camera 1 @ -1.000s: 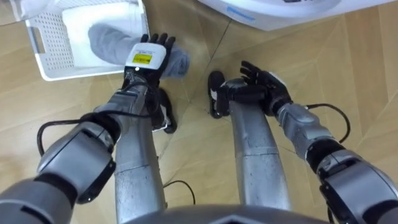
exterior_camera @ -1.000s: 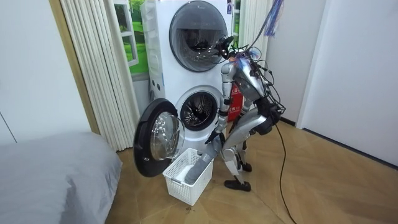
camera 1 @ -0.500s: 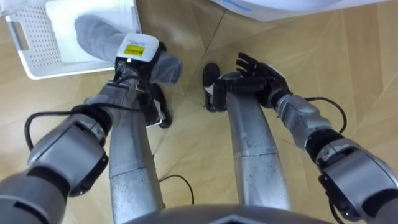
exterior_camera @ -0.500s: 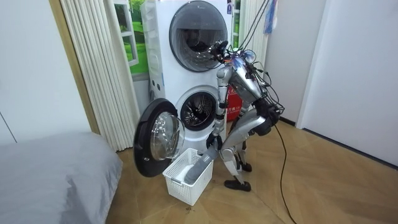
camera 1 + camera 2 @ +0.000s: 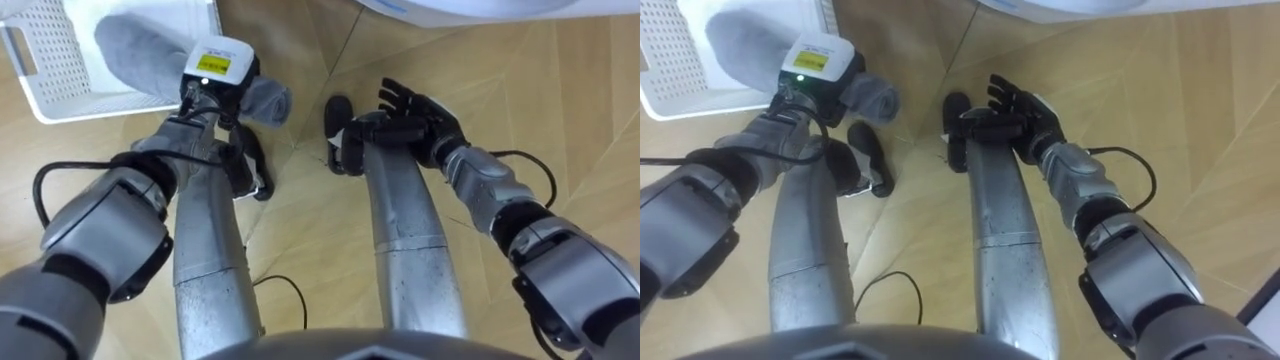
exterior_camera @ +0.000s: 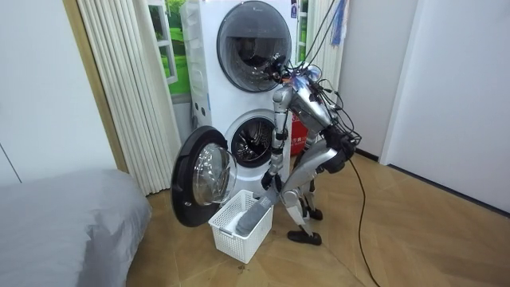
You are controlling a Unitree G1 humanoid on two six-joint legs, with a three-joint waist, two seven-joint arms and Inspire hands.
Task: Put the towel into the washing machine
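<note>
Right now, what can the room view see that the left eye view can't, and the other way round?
The room view gives the big picture: the washing machine with its round door open, a second machine stacked on top, the curtain and a grey bed. The left eye view gives the close-up: the left hand down at the towel, and the right hand with straight fingers above the wooden floor. Both share the white basket with the grey towel lying partly in it.
</note>
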